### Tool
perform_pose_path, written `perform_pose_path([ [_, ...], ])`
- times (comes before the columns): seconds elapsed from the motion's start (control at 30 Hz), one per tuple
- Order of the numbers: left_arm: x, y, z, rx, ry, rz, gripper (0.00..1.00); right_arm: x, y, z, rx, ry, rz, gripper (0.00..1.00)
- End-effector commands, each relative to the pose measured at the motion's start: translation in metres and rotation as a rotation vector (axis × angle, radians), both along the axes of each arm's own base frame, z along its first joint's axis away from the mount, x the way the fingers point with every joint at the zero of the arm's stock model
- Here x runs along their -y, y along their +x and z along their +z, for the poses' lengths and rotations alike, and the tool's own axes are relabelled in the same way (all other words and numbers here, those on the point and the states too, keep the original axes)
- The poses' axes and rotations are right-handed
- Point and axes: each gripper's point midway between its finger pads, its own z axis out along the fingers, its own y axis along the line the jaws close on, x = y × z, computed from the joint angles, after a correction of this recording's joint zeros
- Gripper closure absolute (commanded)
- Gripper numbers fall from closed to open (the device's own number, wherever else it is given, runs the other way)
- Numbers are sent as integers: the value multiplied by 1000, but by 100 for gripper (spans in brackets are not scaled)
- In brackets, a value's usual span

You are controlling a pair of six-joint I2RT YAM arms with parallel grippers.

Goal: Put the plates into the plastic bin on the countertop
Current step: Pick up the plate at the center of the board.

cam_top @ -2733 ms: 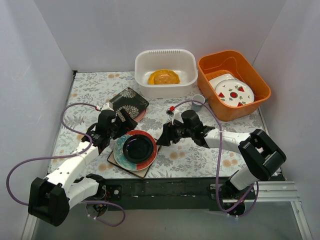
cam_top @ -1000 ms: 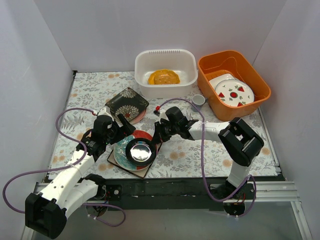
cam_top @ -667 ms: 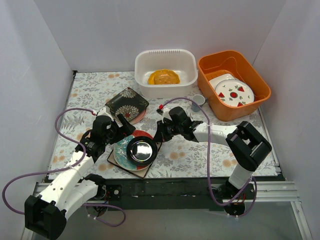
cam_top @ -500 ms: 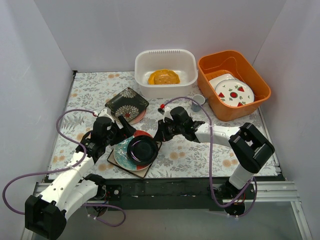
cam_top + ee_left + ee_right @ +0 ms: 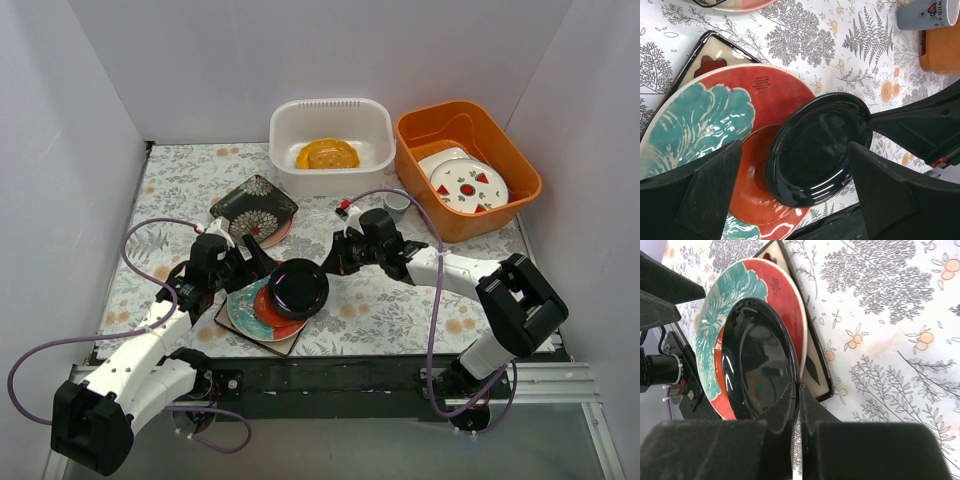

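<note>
My right gripper [image 5: 328,268] is shut on the rim of the black round plate [image 5: 298,287], which hangs tilted just above the stack. In the right wrist view the fingers [image 5: 790,405] pinch that plate's [image 5: 757,372] edge. Below lies the red and teal plate [image 5: 255,312] on a cream square plate [image 5: 262,340]. My left gripper [image 5: 250,266] stands open beside the stack, its fingers [image 5: 710,195] apart on either side of the dark plate [image 5: 815,147]. The white plastic bin [image 5: 285,130] at the back holds a yellow-orange plate [image 5: 327,155].
A black flowered square plate [image 5: 255,205] rests on a pink plate [image 5: 277,233] behind the left gripper. An orange tub [image 5: 415,165] with white fruit-marked plates [image 5: 465,185] stands at the back right. A small grey cup [image 5: 397,202] sits between the tub and the right arm.
The right gripper has raised the dark plate off the red and teal plate and carried it slightly right and toward the back. The left gripper stays open in place.
</note>
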Motion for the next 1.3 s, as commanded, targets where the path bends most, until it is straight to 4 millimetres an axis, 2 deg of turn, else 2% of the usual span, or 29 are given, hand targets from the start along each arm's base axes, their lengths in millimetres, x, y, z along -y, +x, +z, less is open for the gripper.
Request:
perform_pose_path([
  [0.0,3,0,0,15,-14,-22,14,0,8,27,50,84,-2,99],
  [0.17,8,-5,-6,5,-43,-42,15,5,16,38,56,129,7,99],
  [0.5,13,-11,0,32,-106,-60,15,8,25,55,58,200,22,99],
  [0.9,30,-12,-25,9,-168,-129,17,16,25,56,38,230,19,99],
  [1.03,38,-8,-16,64,-221,-156,18,18,24,60,39,241,19,99],
  [1.27,48,-11,-12,87,-283,-203,21,18,20,67,36,268,30,99],
])
